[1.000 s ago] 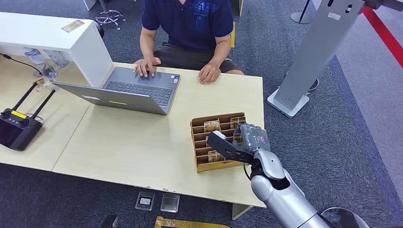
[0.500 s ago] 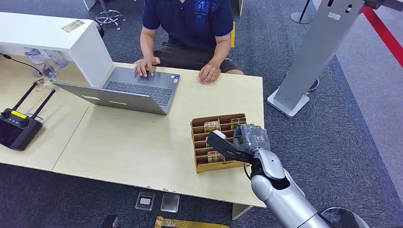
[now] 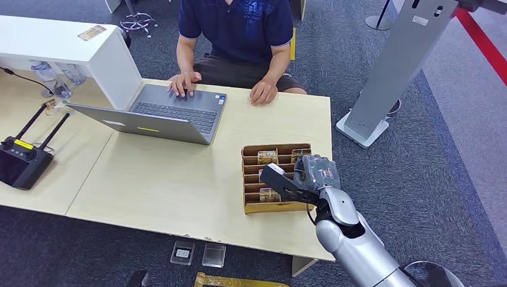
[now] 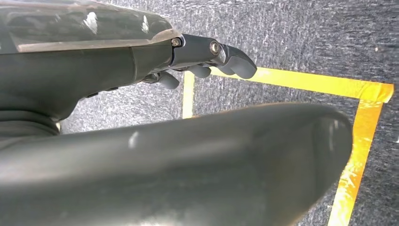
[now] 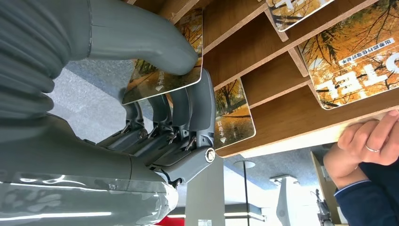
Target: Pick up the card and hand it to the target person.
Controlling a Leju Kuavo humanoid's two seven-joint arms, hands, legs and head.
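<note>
Item: one autumn-print card (image 5: pixel 164 66), pinched between thumb and fingers of the right hand (image 3: pixel 305 177) at the wooden card rack (image 3: pixel 251 206) on the table (image 3: pixel 179 185), presumably for lifting out; left hand (image 4: pixel 207 59) hung empty, fingers loosely curled.

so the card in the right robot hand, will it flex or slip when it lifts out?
Probably stiff: the card stays flat under the thumb. Glossy print suggests it could slide in the right robot hand. Likely light, so the wooden rack shouldn't tip, though that's a guess.
</note>
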